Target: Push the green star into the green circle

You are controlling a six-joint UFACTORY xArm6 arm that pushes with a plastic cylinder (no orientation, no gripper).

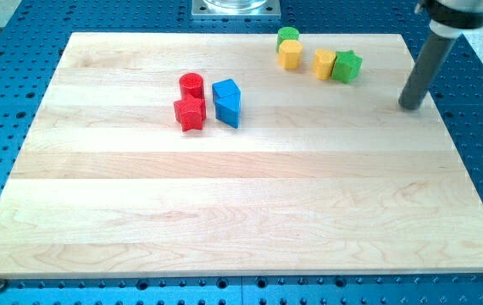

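The green star (347, 66) sits near the view's top right of the wooden board, touching a yellow block (324, 63) on its left. The green circle (288, 36) is a short cylinder at the board's top edge, left of the star, with a yellow block (289, 55) touching it just below. My tip (410, 106) is at the end of the dark rod, to the right of and slightly below the green star, apart from it.
A red cylinder (191, 85), a red star-like block (190, 113) and two blue blocks (227, 102) cluster left of centre. The wooden board (241, 212) lies on a blue perforated table. A metal mount (235, 8) is at the view's top.
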